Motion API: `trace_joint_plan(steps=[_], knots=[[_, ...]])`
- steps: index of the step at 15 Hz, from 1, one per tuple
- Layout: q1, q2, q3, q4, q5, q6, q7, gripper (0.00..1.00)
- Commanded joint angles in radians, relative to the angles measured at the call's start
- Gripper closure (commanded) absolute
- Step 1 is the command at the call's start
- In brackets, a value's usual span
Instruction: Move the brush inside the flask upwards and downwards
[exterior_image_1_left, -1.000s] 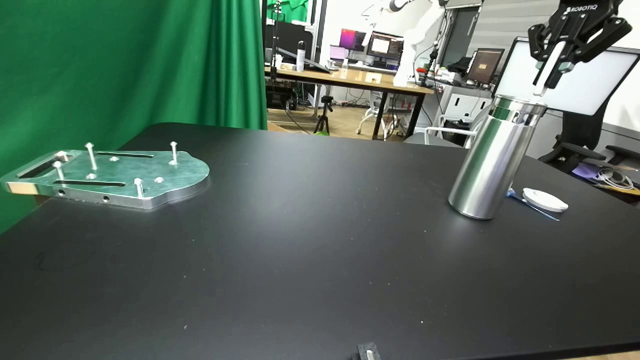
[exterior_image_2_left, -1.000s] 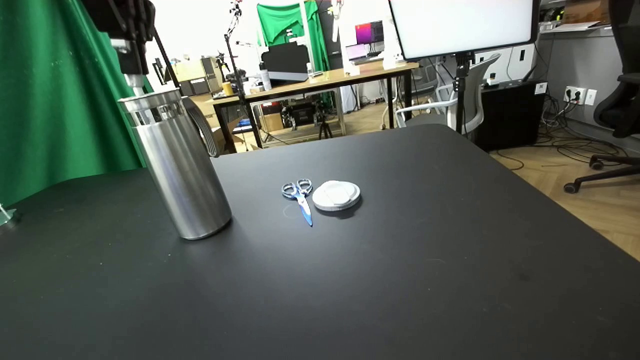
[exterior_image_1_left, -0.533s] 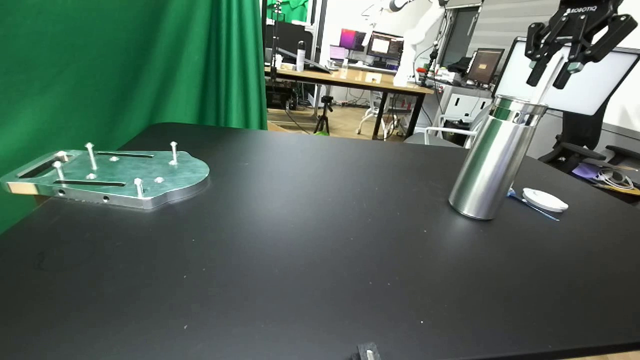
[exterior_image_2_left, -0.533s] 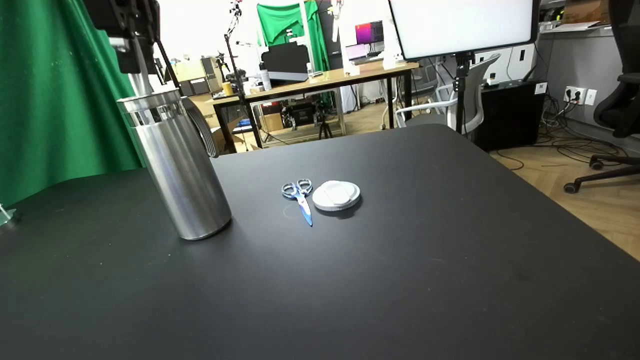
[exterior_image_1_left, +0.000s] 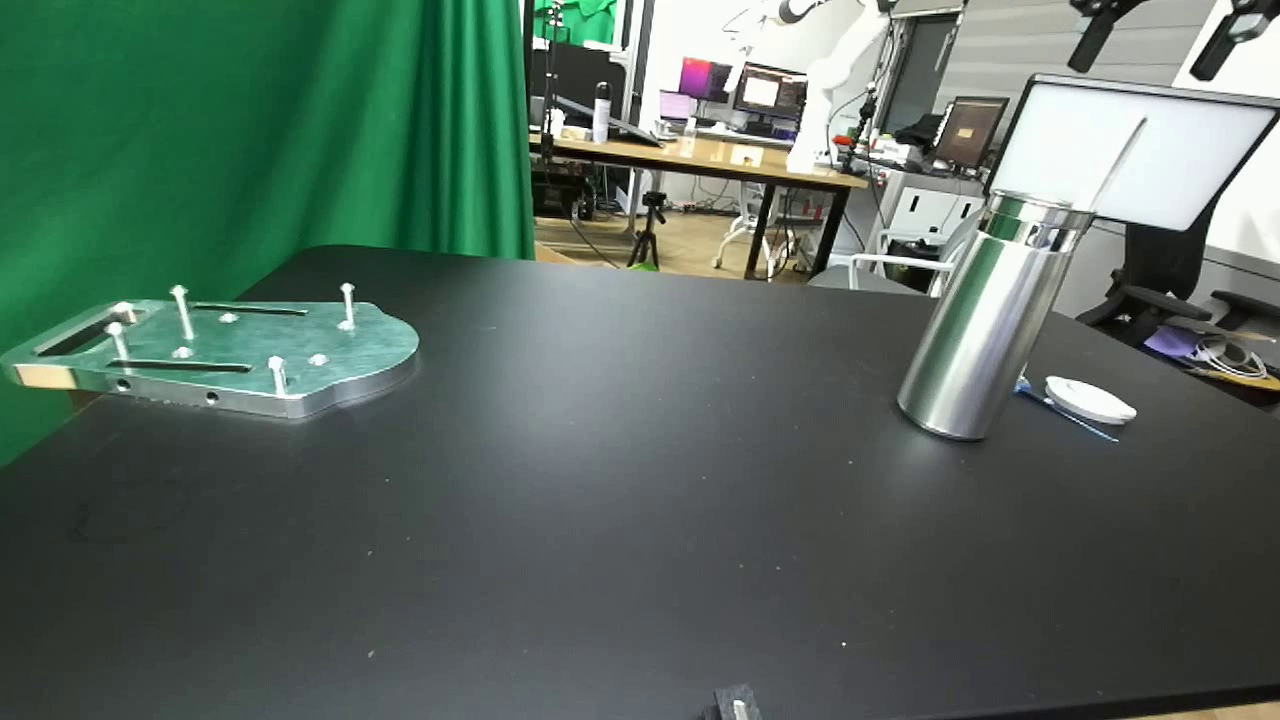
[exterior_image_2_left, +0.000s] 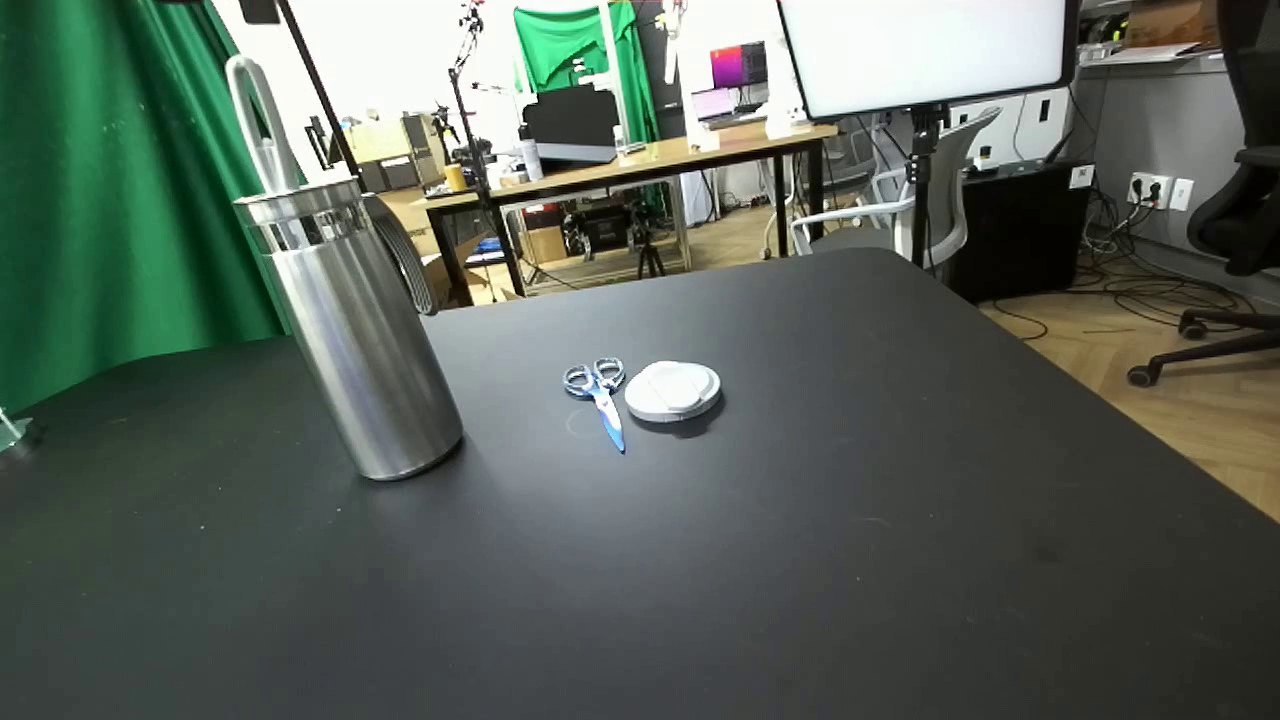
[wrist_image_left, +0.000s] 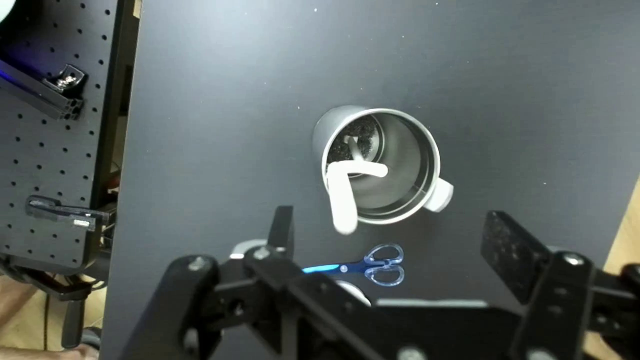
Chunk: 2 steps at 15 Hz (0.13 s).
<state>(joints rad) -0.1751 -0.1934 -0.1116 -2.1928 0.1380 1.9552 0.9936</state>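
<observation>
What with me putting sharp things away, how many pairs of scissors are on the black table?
1: the blue scissors, lying between the flask and the white disc. Parts of the table are out of frame, so others can't be ruled out.

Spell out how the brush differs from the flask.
The brush has a slim, pale handle; the flask is a wide brushed-metal cylinder. The brush sits inside the flask, handle poking above the rim, while the flask stands on the table. Neither is held: the gripper is open above both.
</observation>
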Motion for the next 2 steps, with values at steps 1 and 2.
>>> trace_joint_plan(steps=[1, 2], knots=[[-0.002, -0.011, 0.002, 0.001, 0.000, -0.005, -0.001, 0.00], [-0.002, -0.013, 0.002, 0.000, 0.000, -0.005, -0.002, 0.00]])
